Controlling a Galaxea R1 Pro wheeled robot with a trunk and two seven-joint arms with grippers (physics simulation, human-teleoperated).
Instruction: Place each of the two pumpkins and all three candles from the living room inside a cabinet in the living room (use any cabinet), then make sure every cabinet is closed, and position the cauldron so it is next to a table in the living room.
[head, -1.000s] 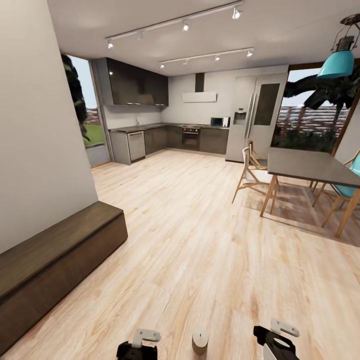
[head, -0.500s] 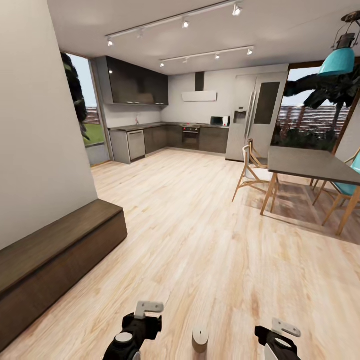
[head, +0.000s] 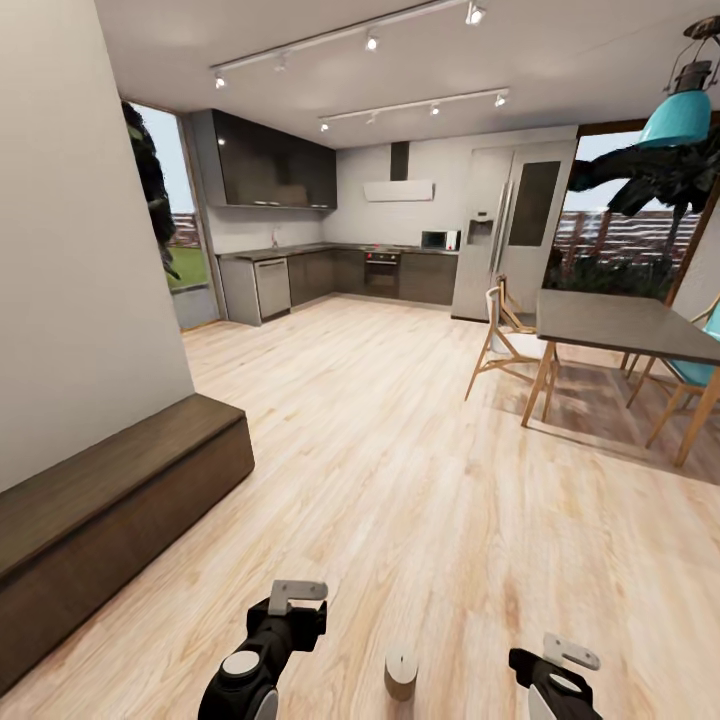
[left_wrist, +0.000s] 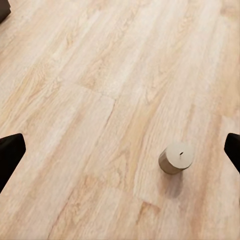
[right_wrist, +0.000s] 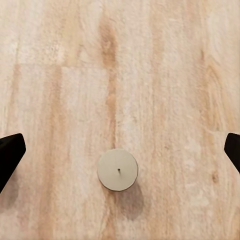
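Since a second ago the left arm has risen further into the head view, and its left gripper (head: 285, 598) now stands higher over the wood floor (head: 420, 480), while the right gripper (head: 560, 655) has hardly shifted. Both grippers have their jaws spread wide and hold nothing; in each wrist view the dark fingertips (left_wrist: 10, 152) sit at the picture's two side edges with a candle on the planks between them. One candle (head: 400, 675) stands upright on the floor between the two grippers, touching neither, its pale flat top and small wick seen from above (right_wrist: 117, 170). Along the wall on the left runs the long dark-brown cabinet (head: 110, 510), its flat fronts shut. Beyond lie a dining table (head: 620, 330) with chairs and a kitchen.
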